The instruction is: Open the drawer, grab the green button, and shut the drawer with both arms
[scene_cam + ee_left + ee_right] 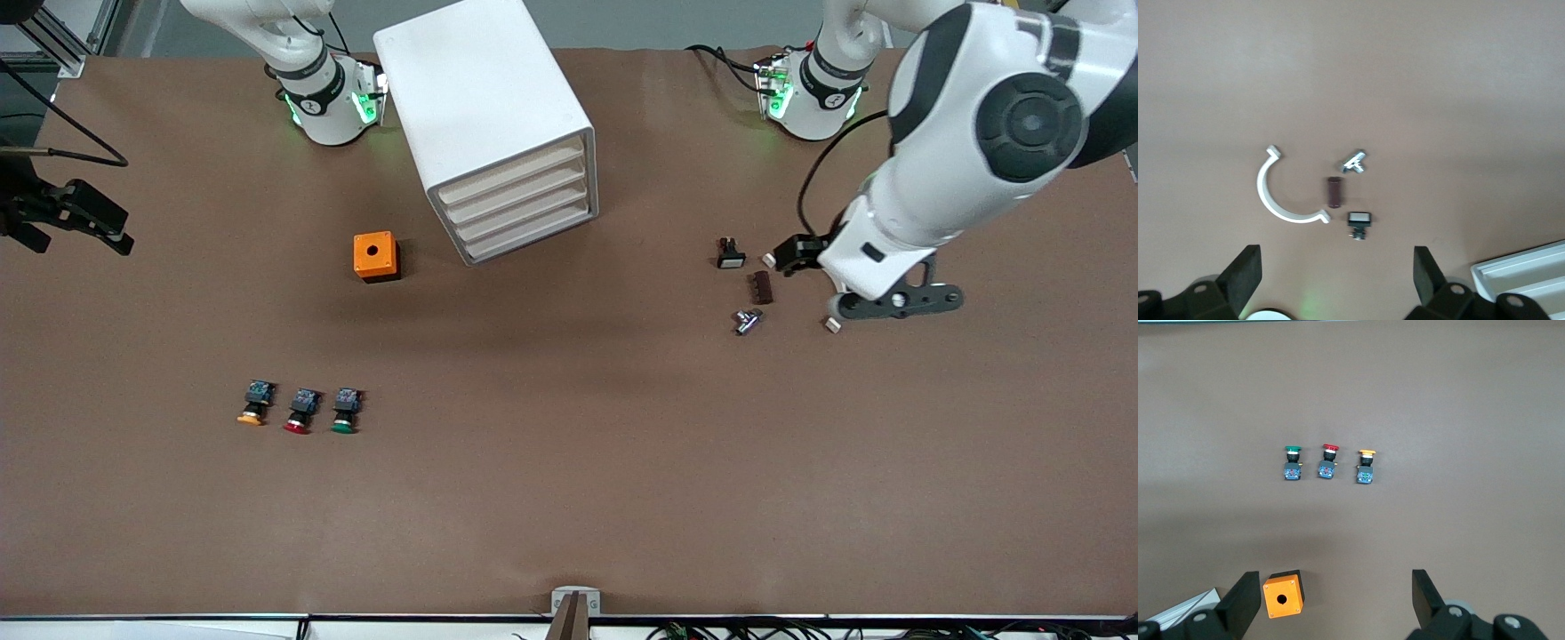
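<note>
- Nearest the front camera, toward the right arm's end of the counter [569,498], three buttons lie in a row: yellow-capped [255,402], red-capped [301,410] and the green button [345,410], which sits closest to the middle of the counter, untouched.
- Farther from the camera, an orange box [376,256] with a hole in its top sits beside the cabinet [484,124].
- All four drawers look pushed in; the drawer [524,212] wanted, third from the top, shows no gap, so I judge that opening, taking the button and closing all remain to be done.
- Toward the left arm's end lie small parts: a white-faced switch [730,254], a brown block [762,287], a metal fitting [747,320] and a white curved clip [1281,192].
- Left tool [802,289] hangs over these parts with its fingers [1241,275] spread wide and released, holding nothing.
- Right tool [1335,603] shows at the left edge of the front view, over the orange box; its fingers [1426,593] are spread apart and empty.
- Neither arm is at the cabinet front.
</note>
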### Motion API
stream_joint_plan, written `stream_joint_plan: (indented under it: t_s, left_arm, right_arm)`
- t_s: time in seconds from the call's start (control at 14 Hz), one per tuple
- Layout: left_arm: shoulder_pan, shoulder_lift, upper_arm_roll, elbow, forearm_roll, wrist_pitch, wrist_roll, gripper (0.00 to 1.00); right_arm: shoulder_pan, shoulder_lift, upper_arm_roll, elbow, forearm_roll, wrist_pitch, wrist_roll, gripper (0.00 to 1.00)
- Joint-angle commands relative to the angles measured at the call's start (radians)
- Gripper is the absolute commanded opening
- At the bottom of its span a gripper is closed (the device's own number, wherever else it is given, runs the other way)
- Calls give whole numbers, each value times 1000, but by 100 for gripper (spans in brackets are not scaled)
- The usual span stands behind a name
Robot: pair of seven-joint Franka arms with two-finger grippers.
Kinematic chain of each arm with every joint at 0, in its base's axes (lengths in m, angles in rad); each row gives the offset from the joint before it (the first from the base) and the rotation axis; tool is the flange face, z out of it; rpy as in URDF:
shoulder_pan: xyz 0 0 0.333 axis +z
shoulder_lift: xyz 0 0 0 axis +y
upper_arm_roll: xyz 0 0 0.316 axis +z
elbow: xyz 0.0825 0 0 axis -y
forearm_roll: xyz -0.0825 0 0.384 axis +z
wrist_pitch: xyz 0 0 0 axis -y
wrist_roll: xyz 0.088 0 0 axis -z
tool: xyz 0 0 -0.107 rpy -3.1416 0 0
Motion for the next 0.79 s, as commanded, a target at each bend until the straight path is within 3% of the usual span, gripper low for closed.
stream_joint_plan:
  t_s: [0.0, 0.22, 0.36, 0.5, 0.72]
  left_arm:
    - [57, -85, -11, -70, 41, -4, 83, 100]
    - [110, -101, -13, -74, 65, -4, 141, 100]
    - [179, -105, -50, -76, 67, 0, 173, 100]
    - [328, -104, -185, -73, 67, 15, 181, 100]
    - [581, -96, -471, -73, 117, 53, 181, 100]
  right_arm:
    - [-8, -1, 14, 14, -16, -11, -11, 100]
    - [-6, -1, 14, 14, -16, -8, -13, 100]
    - [-5, -1, 14, 14, -20, -6, -13, 100]
    - [-5, -1, 14, 14, -19, -3, -11, 100]
    - [-5, -1, 14, 14, -19, -2, -11, 100]
